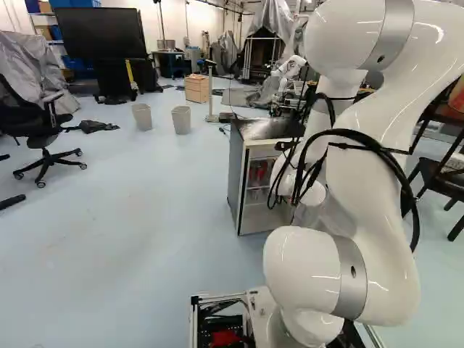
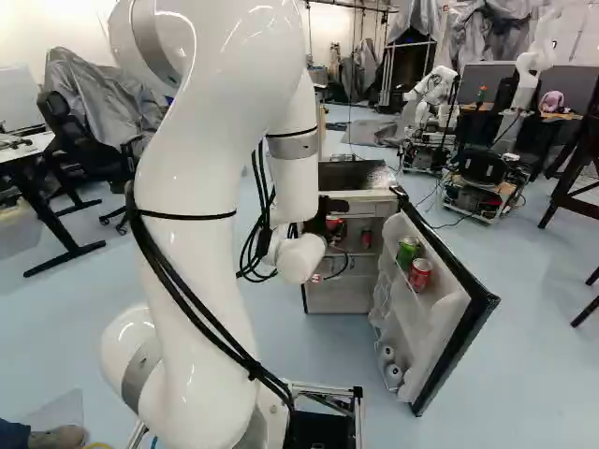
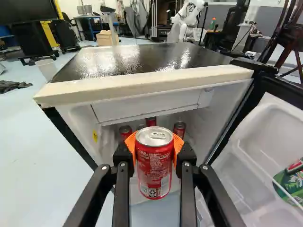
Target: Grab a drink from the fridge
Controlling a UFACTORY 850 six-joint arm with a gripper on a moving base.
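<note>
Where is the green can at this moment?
In the right base view, right of the middle, the green can stands in the upper part of the open fridge door, right next to a red can.

The wrist view cuts off the fridge door (image 3: 267, 127), and cans (image 3: 126, 130) inside are partly hidden.

In the left base view, two bins (image 1: 181, 121) stand left of the fridge (image 1: 257, 219).
</note>
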